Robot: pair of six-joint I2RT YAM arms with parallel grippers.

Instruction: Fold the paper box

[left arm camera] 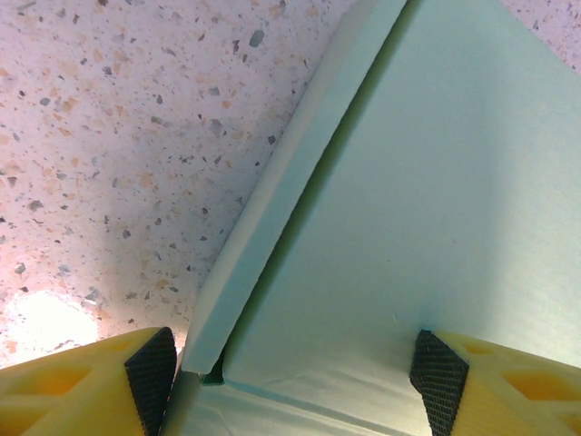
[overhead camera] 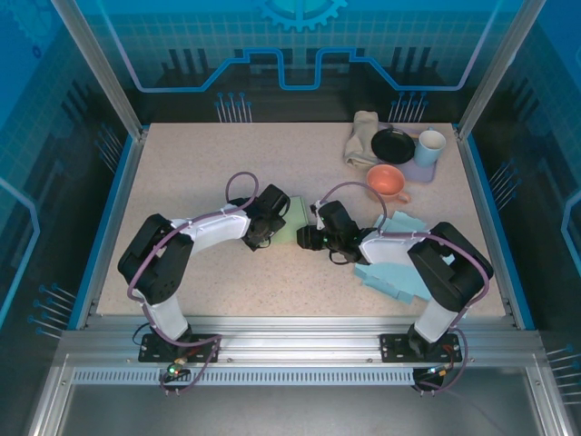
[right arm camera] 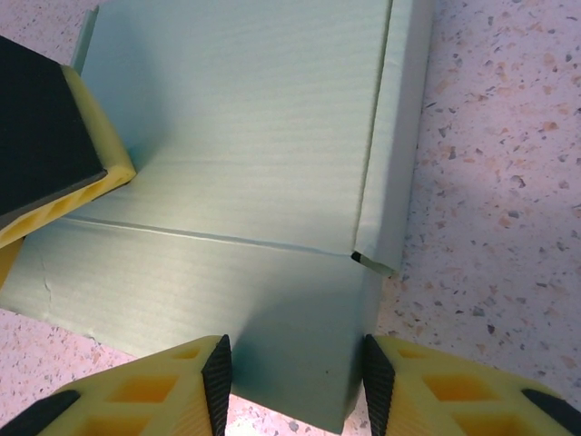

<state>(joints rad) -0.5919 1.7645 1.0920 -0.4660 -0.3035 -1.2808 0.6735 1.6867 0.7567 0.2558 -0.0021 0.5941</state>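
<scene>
Here's the paper box (overhead camera: pixel 292 232), pale green, in the middle of the table (overhead camera: pixel 182 173), right between my two wrists. My left pincer (left arm camera: pixel 295 374) is spread wide over it, one pad by the side flap, the other on the flat panel, clamping nothing. My right pincer (right arm camera: pixel 298 374) straddles a corner of the box; whether it's gripping or just resting there, I can't tell.

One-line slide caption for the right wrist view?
Right gripper straddling a corner of the pale green paper box on the table.
</scene>
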